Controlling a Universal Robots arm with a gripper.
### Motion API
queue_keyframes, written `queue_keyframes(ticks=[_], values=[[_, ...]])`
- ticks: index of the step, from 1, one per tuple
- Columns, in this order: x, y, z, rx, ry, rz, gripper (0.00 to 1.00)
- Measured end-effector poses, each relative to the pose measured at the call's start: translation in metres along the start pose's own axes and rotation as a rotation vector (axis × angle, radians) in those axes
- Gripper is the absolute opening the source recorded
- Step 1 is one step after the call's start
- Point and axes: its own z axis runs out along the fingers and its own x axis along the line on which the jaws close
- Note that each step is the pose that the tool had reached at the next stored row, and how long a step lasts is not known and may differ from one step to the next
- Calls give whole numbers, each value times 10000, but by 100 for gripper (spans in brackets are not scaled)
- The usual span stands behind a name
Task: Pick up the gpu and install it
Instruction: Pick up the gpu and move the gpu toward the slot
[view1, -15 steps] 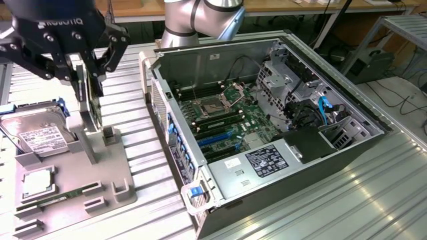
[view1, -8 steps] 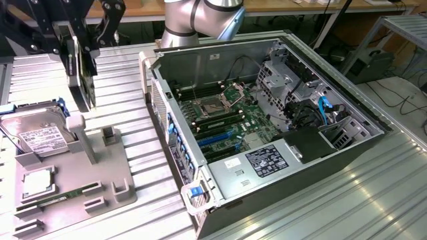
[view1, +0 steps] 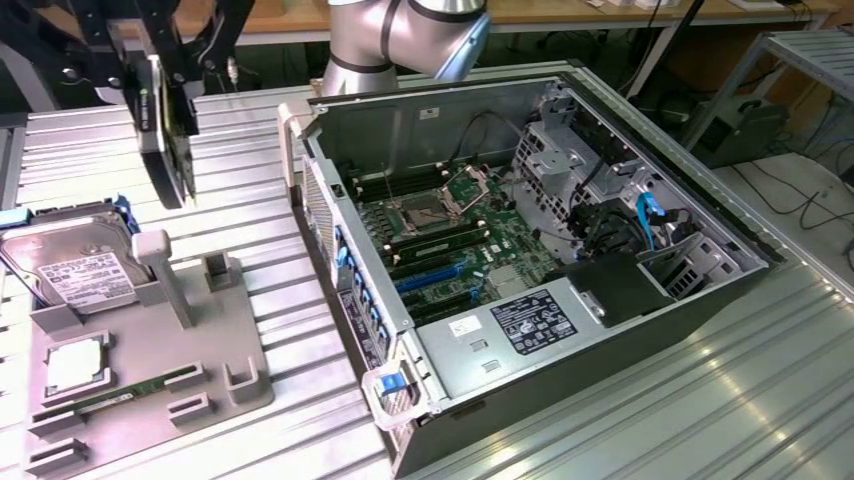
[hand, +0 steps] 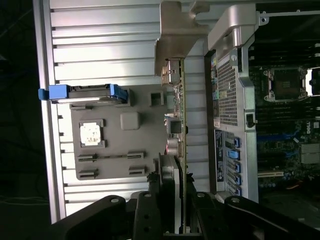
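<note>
Claw (hand: 172, 205) clamped on the gpu (view1: 163, 140), aloft beside the open case (view1: 427, 110); transfer step, installation awaiting, I judge, careful slot alignment.

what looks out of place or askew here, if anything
Nothing damaged or spilled. The dark grey flat gpu card hangs on edge in the jaws above the ribbed metal table, off the grey parts tray. The silver hard drive with white label stands upright in that tray.
</note>
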Motion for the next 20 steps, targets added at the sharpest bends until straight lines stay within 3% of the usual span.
queue_keyframes(ticks=[9,14,19,20], values=[[-284,15,6,-74,5,18,28],[-485,26,11,-146,8,31,28],[-596,33,14,-215,11,66,28],[-648,35,15,-260,13,78,28]])
